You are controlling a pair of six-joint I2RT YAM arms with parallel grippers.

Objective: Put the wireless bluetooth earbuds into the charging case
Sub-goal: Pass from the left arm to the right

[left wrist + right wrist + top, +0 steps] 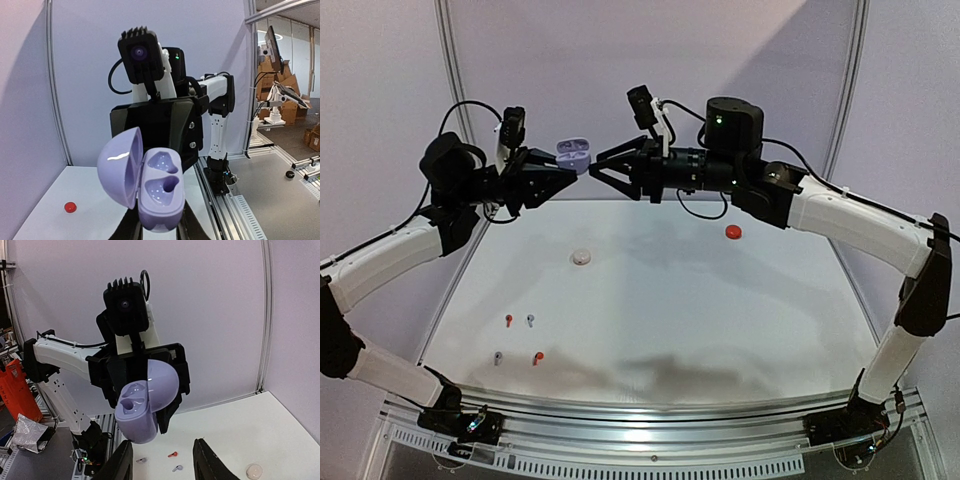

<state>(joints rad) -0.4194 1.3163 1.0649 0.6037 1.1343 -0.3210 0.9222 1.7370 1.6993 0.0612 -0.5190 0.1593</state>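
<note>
Case (572,152) aloft; apparent earbuds (537,357) front-left on table (700,320)

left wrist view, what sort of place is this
Likely a robotics lab or workshop: a white table walled by plain panels, cardboard boxes stacked beyond, and what looks like another robot rig on the floor.

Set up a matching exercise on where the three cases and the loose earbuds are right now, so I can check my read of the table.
Things:
1. lavender case
2. white case
3. red case
4. earbuds

Places and states:
A. scattered loose on the table, near left
B. resting on the table, right of centre
C. lid open, held in the air by the left fingers
D. resting on the table, left of centre

Pairs: 1-C, 2-D, 3-B, 4-A
</note>
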